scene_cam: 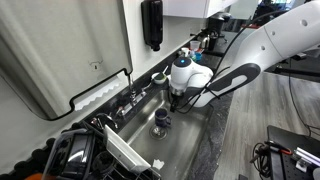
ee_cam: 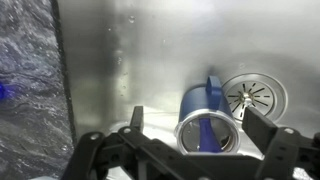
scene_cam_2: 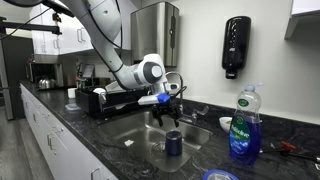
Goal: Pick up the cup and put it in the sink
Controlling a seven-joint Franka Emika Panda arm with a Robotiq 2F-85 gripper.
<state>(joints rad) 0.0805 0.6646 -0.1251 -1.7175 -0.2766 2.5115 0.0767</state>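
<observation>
The small dark blue cup (ee_cam: 200,104) stands inside the steel sink (ee_cam: 130,60), next to the round drain (ee_cam: 252,95). In the wrist view I see into its open mouth, its handle pointing away. It also shows on the basin floor in both exterior views (scene_cam: 161,119) (scene_cam_2: 174,144). My gripper (ee_cam: 199,126) is open, its fingers above the cup, not touching it. In both exterior views the gripper (scene_cam: 177,98) (scene_cam_2: 168,116) hangs a little above the cup, over the sink (scene_cam: 187,127) (scene_cam_2: 133,133).
Dark granite counter (ee_cam: 28,80) surrounds the basin. A dish rack (scene_cam: 100,150) (scene_cam_2: 100,100) stands at one end. A dish-soap bottle (scene_cam_2: 244,125), a small bowl (scene_cam_2: 226,125) and a flat blue ring (scene_cam_2: 218,176) sit on the counter. A black dispenser (scene_cam_2: 236,45) hangs on the wall.
</observation>
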